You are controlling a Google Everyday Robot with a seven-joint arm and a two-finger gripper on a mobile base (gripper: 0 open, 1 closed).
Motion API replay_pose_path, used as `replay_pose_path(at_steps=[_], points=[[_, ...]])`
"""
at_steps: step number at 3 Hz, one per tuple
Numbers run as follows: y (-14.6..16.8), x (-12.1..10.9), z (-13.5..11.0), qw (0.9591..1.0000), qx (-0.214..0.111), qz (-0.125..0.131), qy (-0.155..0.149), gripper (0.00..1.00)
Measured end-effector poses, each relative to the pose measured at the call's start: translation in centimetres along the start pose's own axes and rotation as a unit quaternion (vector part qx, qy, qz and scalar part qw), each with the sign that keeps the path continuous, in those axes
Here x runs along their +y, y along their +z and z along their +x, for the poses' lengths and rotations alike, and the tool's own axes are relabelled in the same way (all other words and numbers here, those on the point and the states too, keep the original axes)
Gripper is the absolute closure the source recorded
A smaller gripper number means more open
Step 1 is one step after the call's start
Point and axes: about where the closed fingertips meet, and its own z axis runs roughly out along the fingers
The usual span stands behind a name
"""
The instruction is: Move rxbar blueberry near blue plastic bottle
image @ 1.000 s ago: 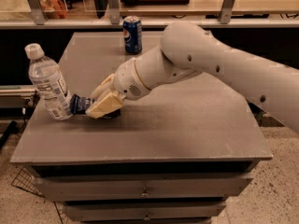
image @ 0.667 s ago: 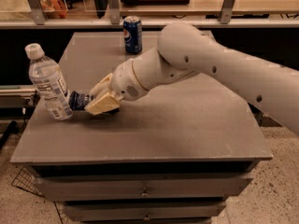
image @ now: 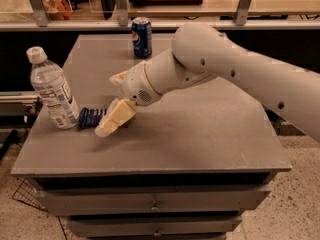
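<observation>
Rxbar blueberry [image: 91, 117] is lying flat on the grey table [image: 200, 134], its dark navy wrapper just beside the base of the blue plastic bottle [image: 51, 90]. My arm [image: 225, 69] is stretching across from the right, wrist angling down and left. My gripper [image: 109, 105] is sitting low at the bar's right end, jaws spread apart and gripping nothing; the lower finger [image: 116, 118] is lying close beside the wrapper.
</observation>
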Motion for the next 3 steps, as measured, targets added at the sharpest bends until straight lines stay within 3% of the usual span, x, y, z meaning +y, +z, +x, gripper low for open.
replay_pose_path(at_steps=[1, 2, 3], points=[[-3.4, -1.6, 0.7, 0.9998, -0.006, 0.020, -0.001, 0.00], [-9.8, -4.2, 1.8, 0.9979, -0.048, 0.044, 0.001, 0.00], [-18.7, -7.0, 2.8, 0.9912, -0.078, 0.106, 0.014, 0.00]])
